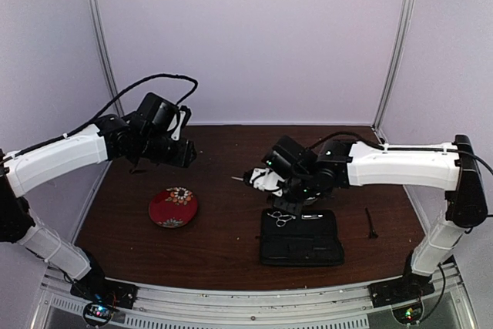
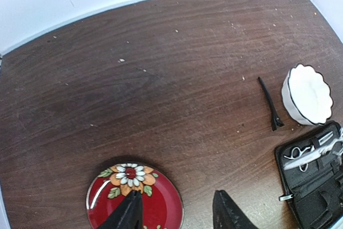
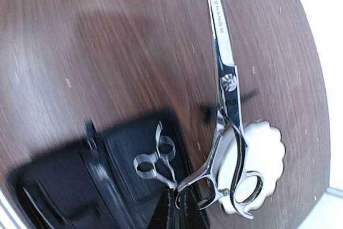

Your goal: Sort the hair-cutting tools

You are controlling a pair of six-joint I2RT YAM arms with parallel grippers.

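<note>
My right gripper (image 3: 182, 210) is shut on the handle of one silver scissors (image 3: 225, 73), held in the air with the blades pointing away; in the top view the gripper (image 1: 258, 180) hovers behind the black case (image 1: 300, 240). The second scissors (image 3: 157, 160) lies on the open case, and it also shows in the top view (image 1: 281, 218) and the left wrist view (image 2: 301, 156). One black clip (image 2: 269, 104) lies beside a white scalloped dish (image 2: 307, 94). Another black clip (image 1: 371, 223) lies right of the case. My left gripper (image 2: 177, 215) is open and empty above the edge of the red plate.
The red flowered plate (image 1: 173, 207) sits at the front left of the brown table. The white dish (image 3: 265, 156) is under my right gripper, just behind the case (image 3: 59, 186). White walls close off the back and sides.
</note>
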